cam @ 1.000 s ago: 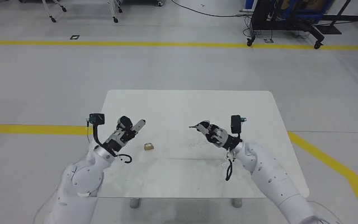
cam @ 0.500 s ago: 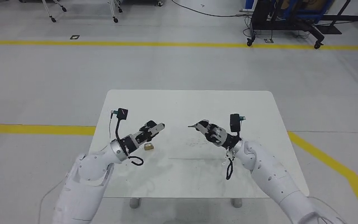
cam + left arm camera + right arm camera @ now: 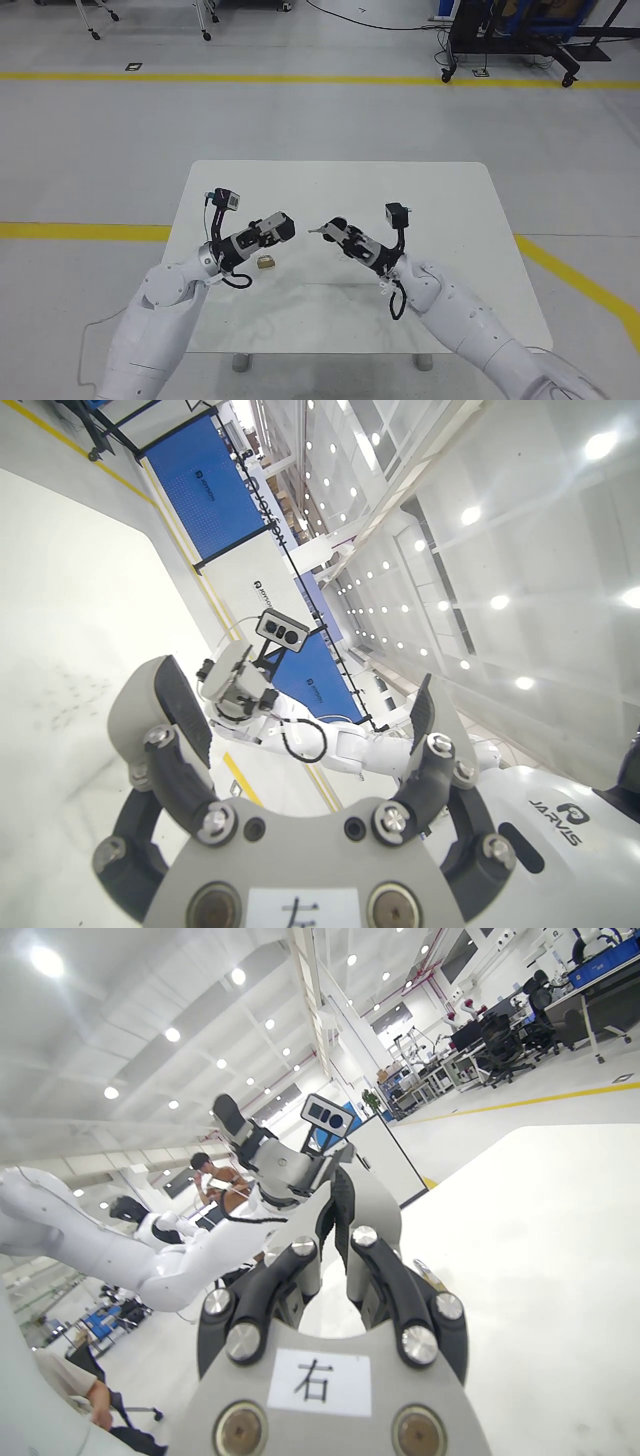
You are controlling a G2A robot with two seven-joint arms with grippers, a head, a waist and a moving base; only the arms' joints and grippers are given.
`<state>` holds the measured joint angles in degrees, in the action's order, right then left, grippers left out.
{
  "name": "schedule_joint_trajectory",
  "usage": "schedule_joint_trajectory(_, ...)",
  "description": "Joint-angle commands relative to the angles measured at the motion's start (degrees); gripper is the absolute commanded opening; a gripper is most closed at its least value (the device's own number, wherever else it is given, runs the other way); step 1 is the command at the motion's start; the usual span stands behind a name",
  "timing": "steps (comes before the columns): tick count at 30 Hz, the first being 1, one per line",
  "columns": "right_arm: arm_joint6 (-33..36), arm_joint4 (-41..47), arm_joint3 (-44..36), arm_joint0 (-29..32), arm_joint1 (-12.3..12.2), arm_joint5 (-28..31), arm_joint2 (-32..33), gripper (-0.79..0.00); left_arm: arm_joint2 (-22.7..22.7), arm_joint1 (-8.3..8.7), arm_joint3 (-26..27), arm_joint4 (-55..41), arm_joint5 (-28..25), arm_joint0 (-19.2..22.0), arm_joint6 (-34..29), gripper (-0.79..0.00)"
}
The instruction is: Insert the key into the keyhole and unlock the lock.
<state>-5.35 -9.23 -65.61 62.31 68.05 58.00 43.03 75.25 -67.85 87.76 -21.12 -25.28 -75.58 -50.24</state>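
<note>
The lock [image 3: 266, 262], a small brass padlock, lies on the white counter [image 3: 420, 190], left of its middle and somewhat toward the near edge. Nothing touches it. The key [image 3: 317, 232] shows as a thin grey tip that points to the left. It is to the right of the lock and farther back, apart from it. The key is pinched in the right gripper [image 3: 330, 229], and in the right wrist view the fingers [image 3: 345, 1208] of this gripper are pressed together. In that view I cannot make out the key between the pads.

The left gripper [image 3: 283, 228] is well above the lock, on its far side. Its fingers [image 3: 172, 700] are spread wide and there is nothing between them. The two grippers face each other over the middle of the counter, near but not touching. The right gripper [image 3: 227, 680] also shows farther off in the left wrist view.
</note>
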Motion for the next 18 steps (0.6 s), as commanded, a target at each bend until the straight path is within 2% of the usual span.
schedule_joint_trajectory(1, 3.01, 6.19, -1.04, 0.27, -0.3, 0.0, -0.09, -0.785, -0.45, -0.01, 0.26, 0.33, -0.18, -0.11, 0.07, 0.0)
schedule_joint_trajectory(5, 12.69, 18.55, -2.57, 1.07, -0.83, 0.0, -0.84, -0.785, -1.29, 0.06, 0.38, 0.55, 0.02, -0.02, -1.14, 0.0)
schedule_joint_trajectory(8, 21.45, 26.96, -0.79, 0.52, -0.99, 0.0, -1.01, -0.785, -1.89, 0.06, 0.37, -0.33, -0.01, 0.08, -1.98, 0.0)
schedule_joint_trajectory(13, 30.79, 35.56, 2.31, -0.45, -0.31, 0.0, -1.06, -0.785, -2.58, 0.18, 0.37, 0.86, -0.41, 0.19, -2.82, 0.0)
schedule_joint_trajectory(18, 30.79, 35.56, 2.31, -0.45, -0.31, 0.0, -1.06, -0.785, -3.18, 0.34, 0.27, 4.64, -0.71, 0.48, -2.28, -0.003)
